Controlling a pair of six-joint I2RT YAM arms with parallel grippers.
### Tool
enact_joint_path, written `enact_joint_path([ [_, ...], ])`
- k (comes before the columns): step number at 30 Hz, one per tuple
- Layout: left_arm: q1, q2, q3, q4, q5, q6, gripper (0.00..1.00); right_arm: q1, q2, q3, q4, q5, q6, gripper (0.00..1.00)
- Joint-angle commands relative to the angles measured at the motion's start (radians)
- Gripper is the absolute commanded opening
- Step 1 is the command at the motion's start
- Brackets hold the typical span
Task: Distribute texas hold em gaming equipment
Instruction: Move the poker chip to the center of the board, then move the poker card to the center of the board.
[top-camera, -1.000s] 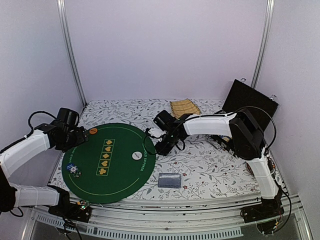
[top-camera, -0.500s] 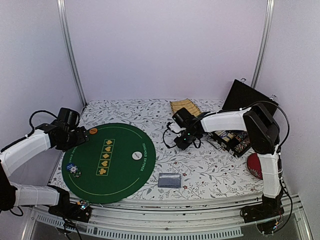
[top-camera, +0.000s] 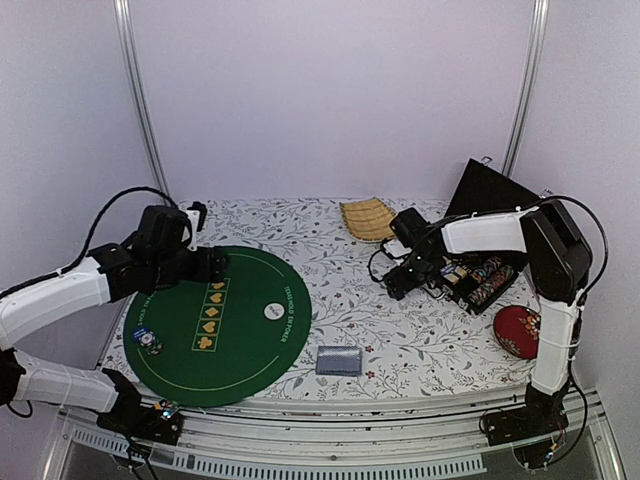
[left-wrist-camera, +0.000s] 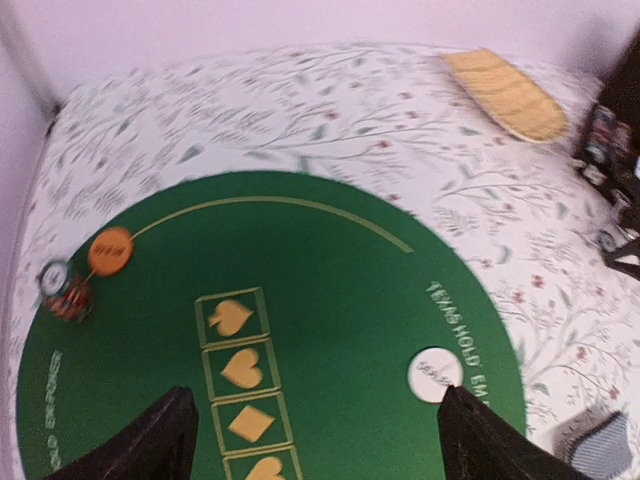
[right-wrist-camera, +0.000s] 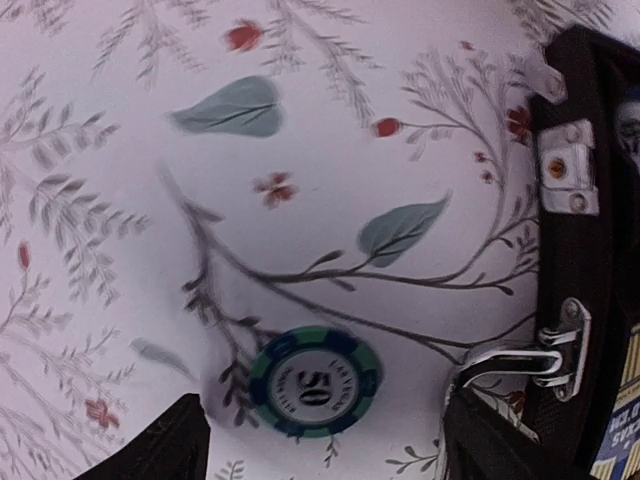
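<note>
right pincer (right-wrist-camera: 322, 458): fingers spread wide, nothing held; hangs low over the cloth, just left of the case.
50 chip (right-wrist-camera: 313, 381): teal-and-navy poker chip, flat on the floral tablecloth (right-wrist-camera: 120, 200), in the gap between the right fingers, touching neither as far as I can see.
latch (right-wrist-camera: 535, 362): steel, on the case wall, just beside the chip.
chip case (top-camera: 478, 282): black, lid up, rows of chips inside, on the right side of the table.
left pincer (left-wrist-camera: 315, 445): also wide and empty, hovering over the mat's far-left part.
felt mat (top-camera: 215, 325): round, green, printed suit boxes.
on the mat: orange token (left-wrist-camera: 109, 251) and small chip pile (left-wrist-camera: 70, 300) at the left edge, white button (left-wrist-camera: 436, 372) by the lettering.
card deck (top-camera: 338, 360): grey-blue backs, on the cloth off the mat's near right edge, well apart from both pincers.
not in play: tan woven tray (top-camera: 368, 218) at the back, red cushion (top-camera: 518, 330) at the near right.
step (my read): right arm is lined up to pinch the 50 chip for carrying to the mat.
risk, miss: chip is thin and flat; fingers closing too high shut on air or flick it away.
risk, latch: the finger on that side has little room; it could strike the latch and shove the case.
risk, cloth: pressing down could bunch the fabric and tip the chip.
risk, crowding: left arm is over the mat; a delivery there could bring the arms together.
</note>
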Motion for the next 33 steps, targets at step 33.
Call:
enact_joint_path([
  [33,-0.568,0.447,0.05,0.258,0.391,0.628,0.98,0.34,-0.592,-0.701,0.556,-0.534,-0.529,0.99],
])
